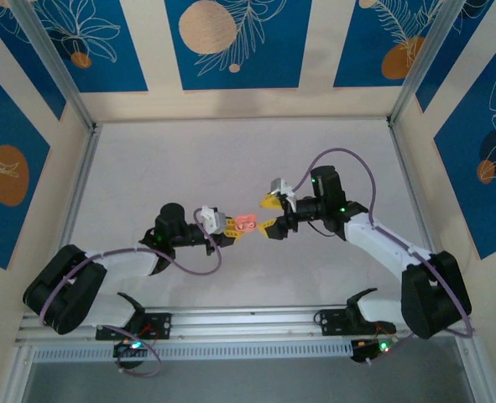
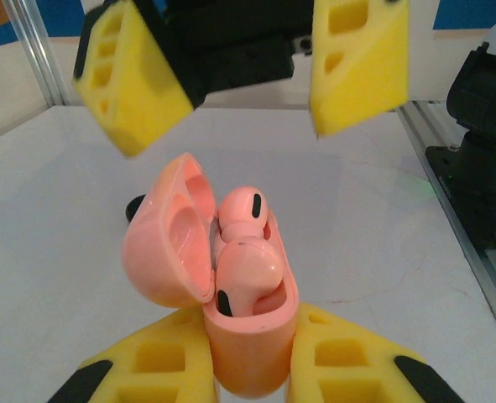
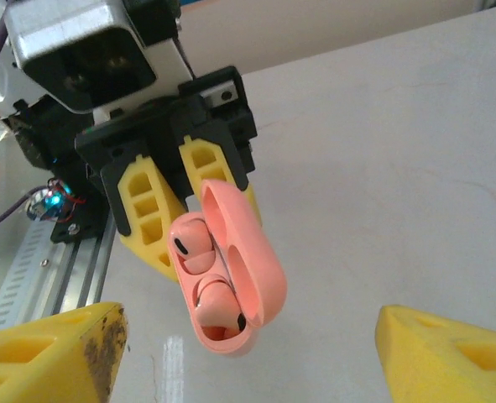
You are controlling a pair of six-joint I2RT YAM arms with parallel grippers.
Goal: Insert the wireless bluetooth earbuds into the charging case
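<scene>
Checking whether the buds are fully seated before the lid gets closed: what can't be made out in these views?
Left wrist: the stems of the earbuds are hidden inside the charging case; its base is covered by the left gripper and cut by the bottom edge.
Top external: the earbuds are too small to tell.
Right wrist: the right gripper is cut by the bottom edge.

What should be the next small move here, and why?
Probably the right gripper, which is open and facing the case, should push the lid shut. Both earbuds appear to sit in their wells, the lid stands open, and the left gripper clamps the case's body.
</scene>
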